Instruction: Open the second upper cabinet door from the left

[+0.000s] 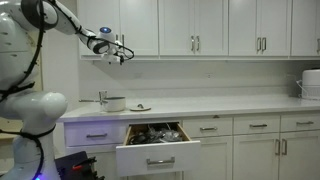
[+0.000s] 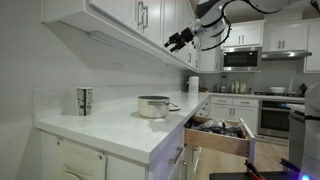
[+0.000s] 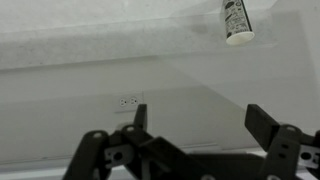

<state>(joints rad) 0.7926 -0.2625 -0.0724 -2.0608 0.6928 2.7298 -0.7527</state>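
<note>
In an exterior view, the second upper cabinet door point(image 1: 140, 25) stands upright, shut, the hand point(image 1: 124, 52) spread wide.

Clear air around the claw point(image 1: 123, 52) under the upper cabinets point(image 1: 140, 25) — open drawer point(image 1: 158, 158) juts out below.

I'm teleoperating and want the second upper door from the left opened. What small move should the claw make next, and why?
Probably raise the claw slightly and ease it toward the bar handle of the second upper cabinet door. The claw is open and empty, the door is shut, and the wrist view faces the wall outlet, not the handle.
</note>
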